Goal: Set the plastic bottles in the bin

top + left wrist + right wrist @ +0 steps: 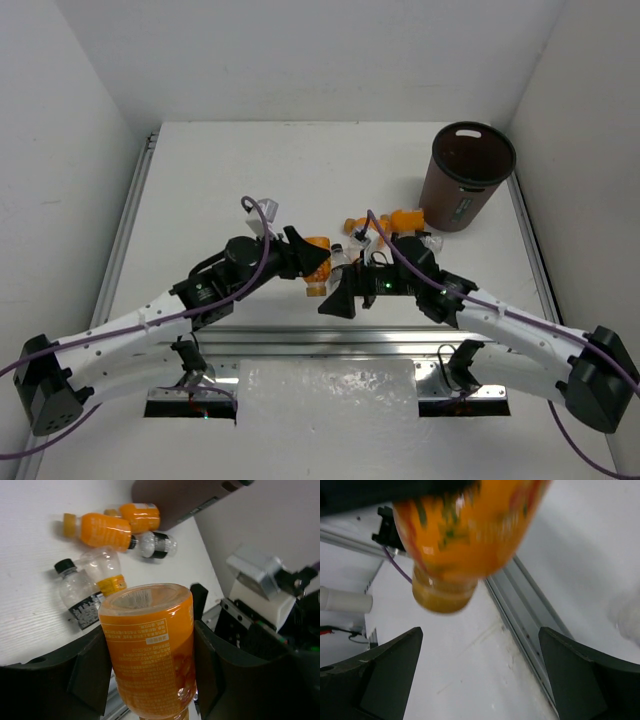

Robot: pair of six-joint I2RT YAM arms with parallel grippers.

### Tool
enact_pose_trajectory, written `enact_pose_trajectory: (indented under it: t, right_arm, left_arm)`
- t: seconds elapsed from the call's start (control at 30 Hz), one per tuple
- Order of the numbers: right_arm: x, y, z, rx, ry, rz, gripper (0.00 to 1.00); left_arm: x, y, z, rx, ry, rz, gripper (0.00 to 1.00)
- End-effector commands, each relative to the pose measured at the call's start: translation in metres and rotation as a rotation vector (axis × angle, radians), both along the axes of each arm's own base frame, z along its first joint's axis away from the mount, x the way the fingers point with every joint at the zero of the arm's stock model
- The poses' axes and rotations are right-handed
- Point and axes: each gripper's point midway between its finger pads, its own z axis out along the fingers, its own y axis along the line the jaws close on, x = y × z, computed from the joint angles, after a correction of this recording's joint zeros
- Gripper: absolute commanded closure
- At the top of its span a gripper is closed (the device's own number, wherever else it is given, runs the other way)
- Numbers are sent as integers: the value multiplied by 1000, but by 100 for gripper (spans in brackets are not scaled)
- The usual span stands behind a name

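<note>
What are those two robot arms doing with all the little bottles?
They are putting plastic bottles into the brown bin. The jaws of the left arm are squeezing one orange bottle. The jaws of the right arm are wide open and empty, right beside it. The rest lie on the table near the bin.

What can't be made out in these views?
Top view: pile of small plastic bottles, partly hidden by the right arm; count unclear.
Left wrist: orange plastic bottle in left gripper, cap cut off by bottom edge; dark brown round bin cropped at top.
Right wrist: same bottle blurred, label unreadable.
</note>
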Motion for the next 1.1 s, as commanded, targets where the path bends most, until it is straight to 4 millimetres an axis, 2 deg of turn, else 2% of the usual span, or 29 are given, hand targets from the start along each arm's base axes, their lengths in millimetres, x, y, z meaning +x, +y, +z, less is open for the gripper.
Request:
enact_pose_trajectory:
  t: [0.0, 0.03, 0.07, 0.1, 0.17, 0.27, 0.3, 0.37, 0.4, 0.43, 0.47, 0.5, 0.53, 0.6, 0.63, 0.67, 0.7, 0.73, 0.77, 0.8, 0.83, 0.87, 0.9, 0.93, 0.97, 1.0, 1.03, 1.07]
  right_arm:
    - [27, 27, 70, 194, -151, -41, 1]
    - [30, 31, 67, 187, -138, -41, 1]
    - [32, 35, 71, 203, -141, -40, 1]
    - [31, 39, 76, 222, -125, -29, 1]
    - [33, 48, 78, 250, -113, -20, 2]
    - [36, 55, 82, 278, -81, -27, 7]
    - [37, 56, 84, 284, -82, -30, 27]
    - [40, 56, 89, 303, -92, -50, 45]
    - [40, 56, 89, 308, -94, -55, 72]
    - [41, 56, 93, 319, -106, -63, 94]
    - [41, 52, 94, 325, -110, -77, 100]
    - [42, 51, 95, 329, -116, -87, 100]
    - [44, 48, 94, 323, -121, -106, 100]
    - [45, 42, 97, 307, -157, -126, 100]
    - [45, 38, 86, 254, -139, -140, 100]
    - [56, 32, 88, 220, -185, -195, 100]
    - [58, 21, 75, 135, -169, -234, 100]
    - [77, 11, 82, 79, -226, -332, 100]
    - [87, -1, 83, 29, -240, -393, 100]
    - [90, -21, 67, -87, -207, -441, 100]
    - [102, -32, 89, -105, -240, -490, 100]
    - [124, -59, 95, -160, -251, -597, 100]
    - [126, -80, 85, -256, -209, -630, 100]
    - [140, -96, 110, -269, -249, -677, 100]
    - [161, -131, 115, -323, -246, -795, 100]
    - [168, -149, 106, -397, -202, -823, 100]
    - [179, -163, 126, -399, -232, -853, 100]
    - [193, -192, 131, -417, -219, -929, 100]
  left_arm:
    - [-16, -16, 40, -132, -113, -122, 100]
    - [-20, -14, 40, -150, -118, -129, 100]
    - [-21, -14, 47, -183, -140, -134, 100]
    - [-24, -13, 42, -196, -134, -140, 100]
    - [-26, -12, 49, -234, -159, -141, 100]
    - [-28, -8, 52, -272, -172, -130, 100]
    - [-29, -7, 53, -283, -172, -130, 100]
    - [-30, -7, 56, -298, -179, -134, 100]
    - [-31, -8, 58, -305, -182, -140, 99]
    - [-31, -8, 61, -311, -188, -142, 79]
    - [-31, -8, 60, -309, -190, -143, 64]
    - [-29, -5, 65, -311, -201, -127, 46]
    - [-27, -3, 61, -292, -183, -109, 18]
    - [-13, 9, 69, -261, -184, -9, 8]
    - [-8, 17, 54, -184, -130, 43, 5]
    - [6, 34, 72, -182, -131, 172, 4]
    - [8, 53, 44, -56, -43, 257, 1]
    - [12, 66, 68, -75, -39, 335, 0]
    - [21, 88, 70, -26, -40, 455, 0]
    - [17, 107, 56, 78, 2, 514, 0]
    - [17, 116, 74, 74, -7, 556, 0]
    - [18, 128, 73, 134, -11, 601, 0]
    - [14, 136, 66, 205, 1, 604, 0]
    - [14, 139, 69, 234, -1, 609, 0]
    - [12, 142, 61, 284, 10, 603, 0]
    - [11, 142, 59, 305, 10, 590, 0]
    - [10, 142, 51, 344, 12, 567, 0]
    - [8, 138, 46, 351, 21, 542, 0]
